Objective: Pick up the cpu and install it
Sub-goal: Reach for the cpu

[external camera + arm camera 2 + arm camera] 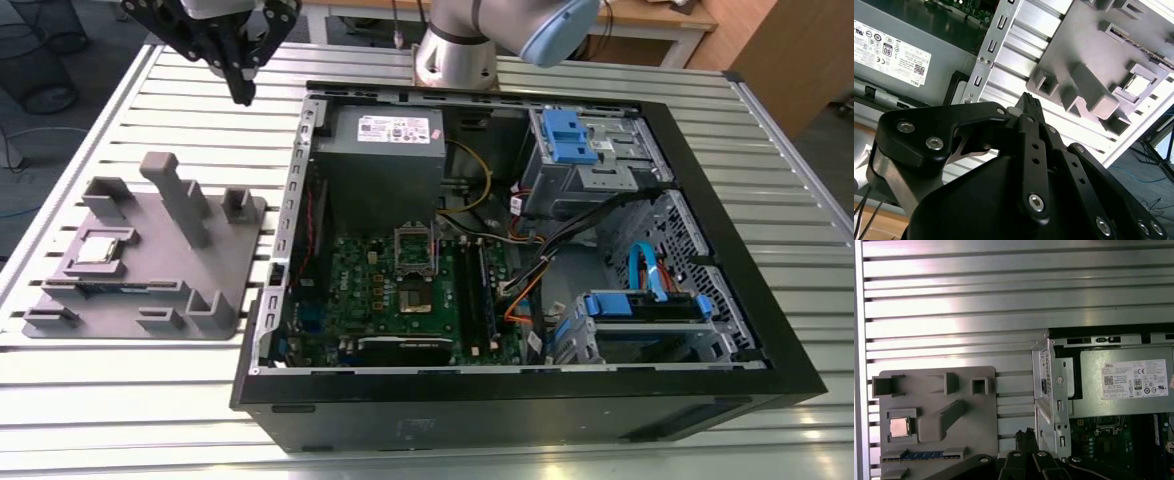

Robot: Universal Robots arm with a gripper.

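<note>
1. Over on the exterior view's left, the cpu (100, 249) sits flat in a square pocket of the grey plastic holder (240, 262), silvery top facing up. It shows in both wrist views too, in that same pocket.
2. That holder lies on the slatted metal table (134, 400), just beside the open computer case (534, 388). A tall slanted post (180, 200) sticks up from the holder near the cpu.
3. Up top in the exterior view, the gripper (243, 92) hangs in the air, pointing down. Its fingers are pressed together tip to tip, which is easy to see in the second wrist view (1030, 101).
4. Going by the first wrist view, the gripper's tips (1026, 436) sit over the bare strip of table between the holder and the case wall, by the corner with the power supply (380, 140). So it's well apart from the cpu and not touching the holder.
5. Inside the case, the green motherboard (360, 290) lies flat, with the metal-framed socket (414, 262) around its middle.
</note>
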